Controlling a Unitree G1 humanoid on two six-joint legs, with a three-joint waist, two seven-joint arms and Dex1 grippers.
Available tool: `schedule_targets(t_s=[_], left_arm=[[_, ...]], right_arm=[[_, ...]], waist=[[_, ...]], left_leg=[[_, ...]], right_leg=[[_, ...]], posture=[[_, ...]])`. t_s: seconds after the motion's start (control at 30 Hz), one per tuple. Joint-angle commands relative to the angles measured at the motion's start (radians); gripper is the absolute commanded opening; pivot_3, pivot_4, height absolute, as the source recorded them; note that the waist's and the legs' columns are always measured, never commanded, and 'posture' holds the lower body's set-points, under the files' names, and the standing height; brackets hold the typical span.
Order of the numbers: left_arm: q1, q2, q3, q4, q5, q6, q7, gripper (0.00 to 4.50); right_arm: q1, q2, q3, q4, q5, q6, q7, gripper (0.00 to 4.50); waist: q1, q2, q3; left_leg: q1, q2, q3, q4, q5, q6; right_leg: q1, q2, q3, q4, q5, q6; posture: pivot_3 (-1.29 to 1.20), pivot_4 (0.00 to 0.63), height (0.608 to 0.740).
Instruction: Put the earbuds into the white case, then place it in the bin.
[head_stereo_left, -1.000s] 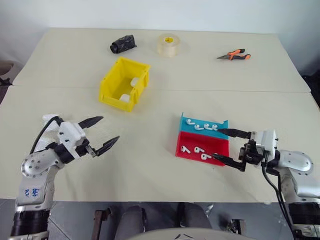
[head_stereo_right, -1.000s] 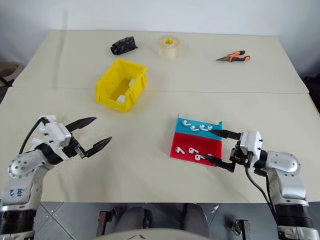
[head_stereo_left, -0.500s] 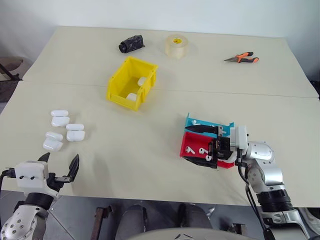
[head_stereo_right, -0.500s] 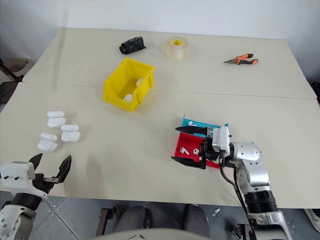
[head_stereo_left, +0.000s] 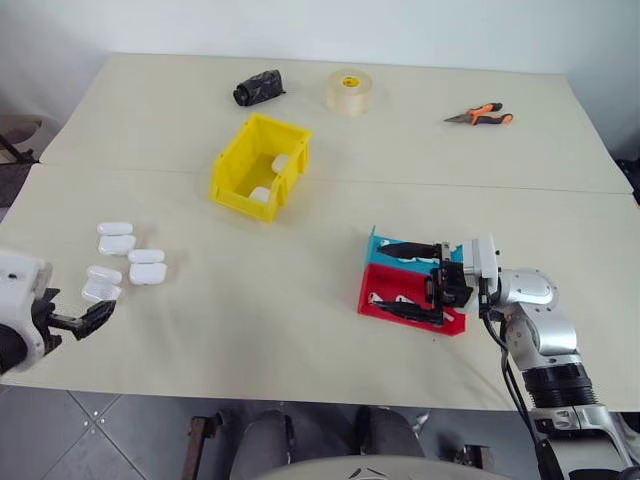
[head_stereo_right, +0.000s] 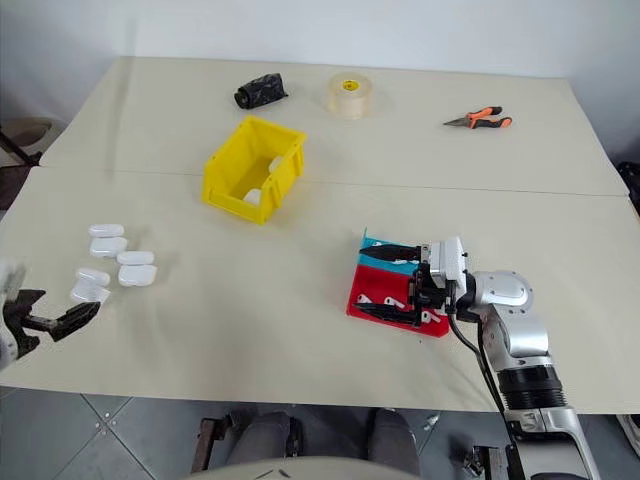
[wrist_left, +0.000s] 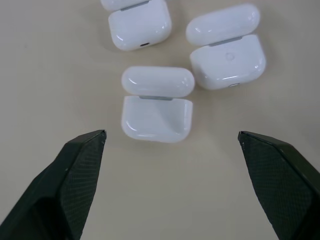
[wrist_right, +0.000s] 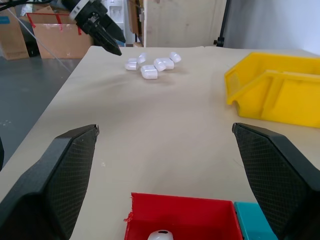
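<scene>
Three white cases (head_stereo_left: 122, 260) lie open in a loose cluster near the left edge of the table (head_stereo_left: 300, 300), lids hinged back; in the left wrist view all three show, and the farthest of those is cut off at the frame edge. The nearest white case (wrist_left: 157, 103) sits between the spread fingertips of the left gripper (wrist_left: 172, 137), which hovers just short of it with jaws wide and nothing held. From the head camera most of that arm is cropped, leaving only the dark fingers (head_stereo_right: 60, 322) at the table's near-left corner.

The right gripper (head_stereo_left: 400, 280) points leftward, jaws wide apart, over the red-and-blue tray (head_stereo_left: 372, 295). Its fingers cover much of the tray, so the earbuds (head_stereo_left: 388, 301) are only partly visible as small white shapes, and their number is hard to make out. One earbud (wrist_right: 161, 234) peeks up at the edge of the right wrist view, cut off.

The yellow bin (head_stereo_left: 232, 165) stands farther back, well apart from both grippers, with what look like two white cases inside, half hidden by its walls. A black bundle (head_stereo_left: 258, 87), a tape roll (head_stereo_left: 349, 91) and orange-handled pliers (head_stereo_left: 480, 115) lie along the far side.
</scene>
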Motion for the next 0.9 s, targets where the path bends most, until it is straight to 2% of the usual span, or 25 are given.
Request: schedule_targets(t_s=[0.03, 0.23, 0.47, 0.83, 0.9], left_arm=[[-0.049, 0.117, -0.1, 0.115, 0.047, 0.013, -0.074, 4.49], [-0.184, 0.219, -0.269, 0.309, 0.073, 0.0, -0.191, 4.49], [-0.31, 0.253, -0.454, 0.433, 0.148, -0.034, -0.26, 4.49], [-0.397, 0.215, -0.558, 0.495, 0.214, -0.033, -0.291, 4.49], [-0.388, 0.218, -0.56, 0.495, 0.219, -0.025, -0.297, 4.09]], right_arm=[[-0.009, -0.006, -0.011, -0.03, 0.016, 0.013, 0.007, 4.5], [0.011, -0.011, -0.022, -0.07, 0.021, 0.03, -0.007, 4.5], [0.038, -0.008, -0.032, -0.105, 0.018, 0.038, -0.034, 4.5], [0.063, -0.007, -0.039, -0.132, 0.016, 0.03, -0.075, 4.5], [0.067, -0.007, -0.038, -0.135, 0.015, 0.028, -0.079, 4.5]], waist=[[-0.003, 0.0, 0.0], [-0.023, 0.0, 0.0], [-0.029, -0.002, 0.001], [-0.029, -0.003, 0.002], [-0.03, -0.003, 0.002]], left_leg=[[0.002, 0.0, 0.002, -0.003, 0.0, 0.0], [0.007, 0.001, 0.01, -0.014, 0.001, -0.002], [0.004, 0.001, 0.019, -0.014, 0.001, -0.003], [0.005, 0.002, 0.022, -0.013, 0.001, -0.003], [0.005, 0.002, 0.023, -0.013, 0.001, -0.003]], right_leg=[[0.0, 0.0, 0.002, -0.001, 0.0, 0.0], [-0.005, 0.003, 0.008, -0.001, 0.0, -0.001], [-0.014, 0.003, 0.013, 0.002, 0.0, -0.001], [-0.016, 0.004, 0.017, 0.004, 0.0, -0.001], [-0.016, 0.004, 0.017, 0.005, 0.0, -0.001]], posture=[[0.0, 0.15, 0.74], [0.0, 0.15, 0.74], [0.0, 0.15, 0.74], [0.0, 0.15, 0.74], [0.0, 0.15, 0.74]])
